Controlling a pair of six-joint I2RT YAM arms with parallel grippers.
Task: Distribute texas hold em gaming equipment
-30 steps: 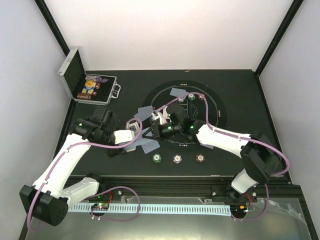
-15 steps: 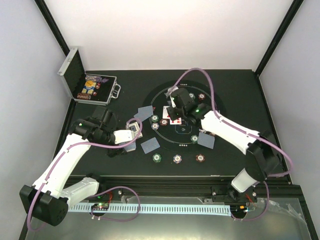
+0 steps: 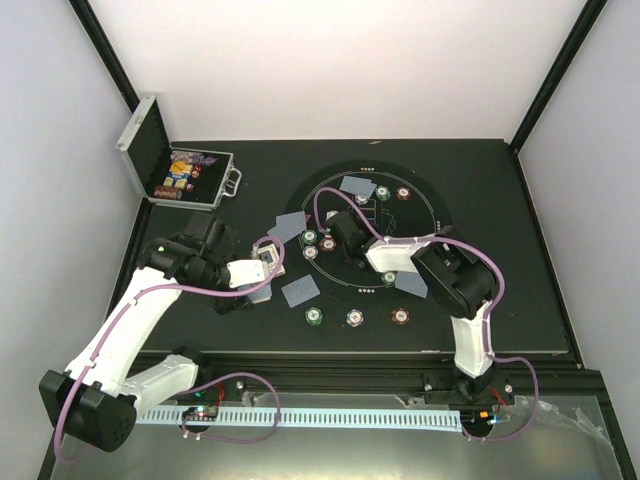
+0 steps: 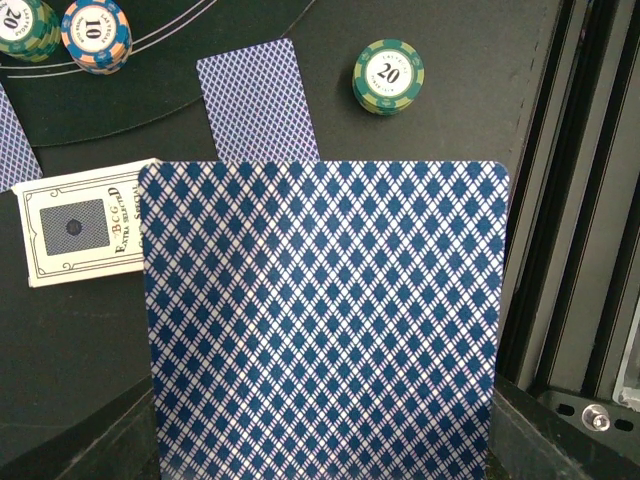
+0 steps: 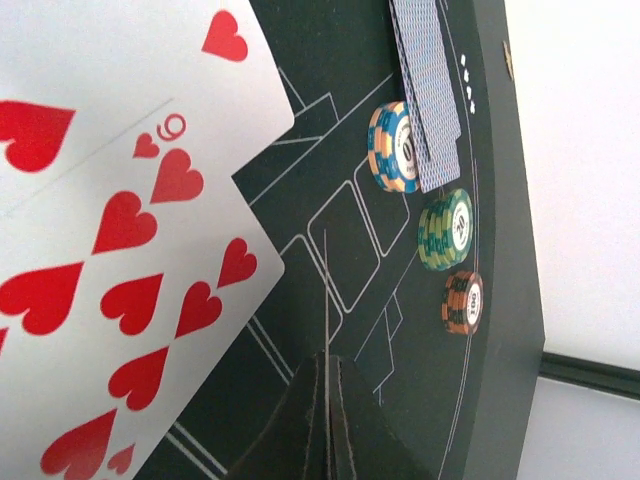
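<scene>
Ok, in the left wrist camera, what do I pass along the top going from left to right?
green chips in the corner → orange chips marked 10 → face-down card → green chips marked 20

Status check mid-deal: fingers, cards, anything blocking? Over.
Left gripper: fingers shut on blue-backed card. Right gripper: fingers shut on a card, beside face-up heart cards. Chip stacks and a face-down card ahead of it.

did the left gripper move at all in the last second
No. The left gripper sits at the same spot in the top view, the same way off from the silver case, shut on a card.
</scene>
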